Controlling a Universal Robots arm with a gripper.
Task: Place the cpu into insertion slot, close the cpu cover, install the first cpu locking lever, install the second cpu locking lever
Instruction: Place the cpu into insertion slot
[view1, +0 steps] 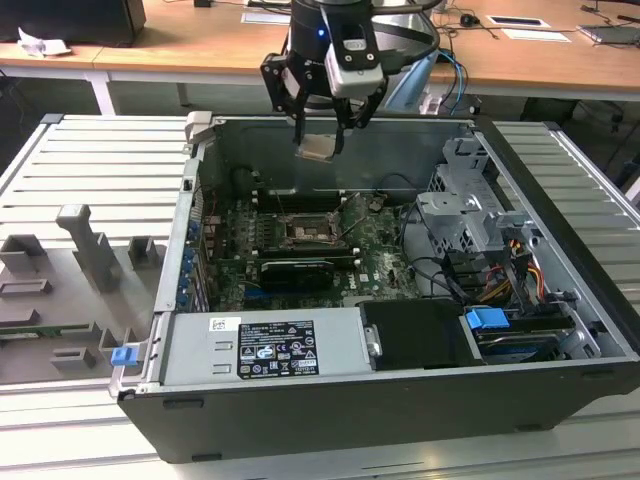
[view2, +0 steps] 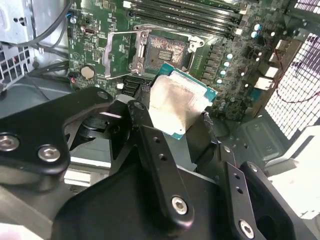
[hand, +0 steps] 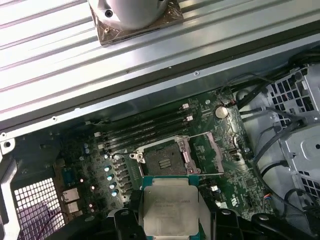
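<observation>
1. The gripper (view1: 320, 140) is closed on the cpu (view2: 177, 107). It pinches the chip by two opposite sides. The pale shiny top shows in both wrist views.
2. The cpu hangs high above the insertion slot (view1: 305, 233), about level with the top edge of the computer case (view1: 400, 150). It sits a bit toward the back wall from the slot and touches nothing but the fingers.
3. The slot is bare. The cpu cover (hand: 184, 152) stands swung up at one side of the slot, so the way down from above looks free.
4. To do this step well, I think the chip must be flat, with its sides lined up with the slot's sides. In the exterior view it seems a little tipped, so make it level first.
5. Go straight down and slow, and do not push. The inside of the slot looks easy to hurt.
6. Room is tight close to the slot. The memory sticks (hand: 145, 127) lie just beside it on the back-wall side. The long black card (view1: 295, 270) lies near it on the other side.
7. The cables (view1: 440, 270) are well apart from the slot, toward the exterior view's right.
8. The raised cover is the closest edge, so keep the fingers off it.
</observation>
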